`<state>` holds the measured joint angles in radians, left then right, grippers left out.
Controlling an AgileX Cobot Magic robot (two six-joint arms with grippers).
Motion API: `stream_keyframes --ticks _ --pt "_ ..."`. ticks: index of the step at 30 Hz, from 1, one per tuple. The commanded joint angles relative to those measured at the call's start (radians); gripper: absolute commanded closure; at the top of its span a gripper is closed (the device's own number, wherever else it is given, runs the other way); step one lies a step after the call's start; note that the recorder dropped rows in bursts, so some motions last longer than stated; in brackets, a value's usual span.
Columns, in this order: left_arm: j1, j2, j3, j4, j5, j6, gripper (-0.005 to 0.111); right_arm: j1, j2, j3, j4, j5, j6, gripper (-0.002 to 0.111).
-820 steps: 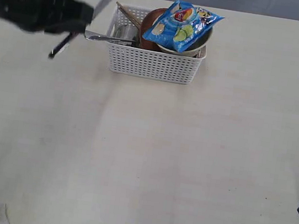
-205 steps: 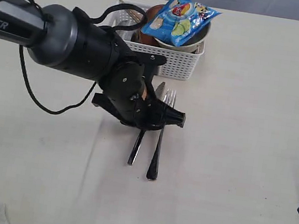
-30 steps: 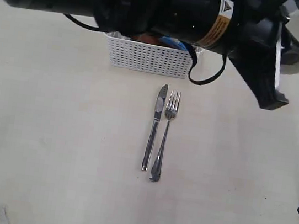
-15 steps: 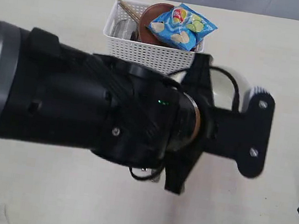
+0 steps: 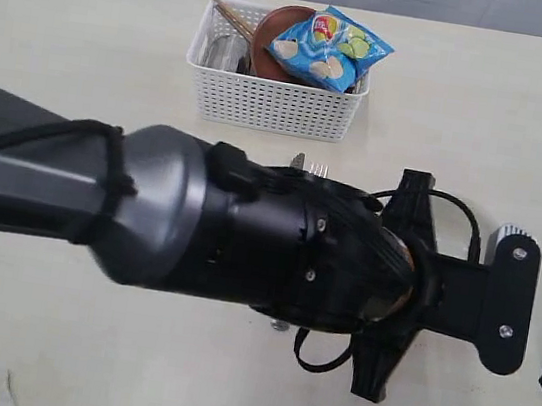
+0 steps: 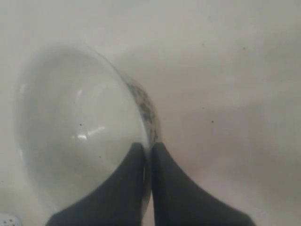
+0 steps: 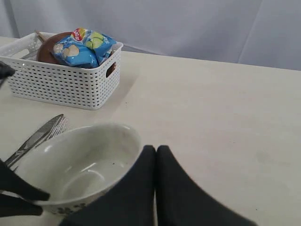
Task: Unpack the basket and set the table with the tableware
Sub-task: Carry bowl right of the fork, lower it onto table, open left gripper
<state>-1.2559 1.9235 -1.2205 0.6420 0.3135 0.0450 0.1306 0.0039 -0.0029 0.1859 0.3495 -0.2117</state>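
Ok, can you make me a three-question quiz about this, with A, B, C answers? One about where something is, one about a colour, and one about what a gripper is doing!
1. Where is the blue chip bag?
A. On the bare tabletop
B. In the basket
C. In a gripper

2. What colour is the basket?
A. White
B. Red
C. Green

3. What is the left gripper doing?
A. Standing wide open
B. Pinching the rim of the bowl
C. Holding a spoon

Answers:
1. B, the bag lies on top of the things in the basket.
2. A, its lattice sides are white.
3. B, the left wrist view shows the jaws closed on the bowl's rim.
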Motion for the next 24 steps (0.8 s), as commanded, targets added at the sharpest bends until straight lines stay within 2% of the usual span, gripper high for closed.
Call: stream_keyframes --ticks 1,6,13,19,24 --pt "-0.002 0.057 -0.071 0.006 -0.001 0.020 0.107 0.002 -0.004 0.003 -0.007 -0.006 0.000 0.109" --pt "-0.002 0.113 -0.091 0.008 0.007 0.071 0.107 0.002 -0.004 0.003 -0.007 -0.006 0.000 0.109" --pt "-0.002 0.136 -0.091 0.091 0.013 0.071 0.107 0.002 -0.004 0.003 -0.007 -0.006 0.000 0.109" --pt "-0.002 0.134 -0.091 0.139 0.168 0.073 0.107 0.002 -0.004 0.003 -0.007 -0.006 0.000 0.109" --pt "-0.006 0.134 -0.091 0.135 0.156 0.073 0.107 0.002 -0.004 0.003 -0.007 -0.006 0.000 0.109"
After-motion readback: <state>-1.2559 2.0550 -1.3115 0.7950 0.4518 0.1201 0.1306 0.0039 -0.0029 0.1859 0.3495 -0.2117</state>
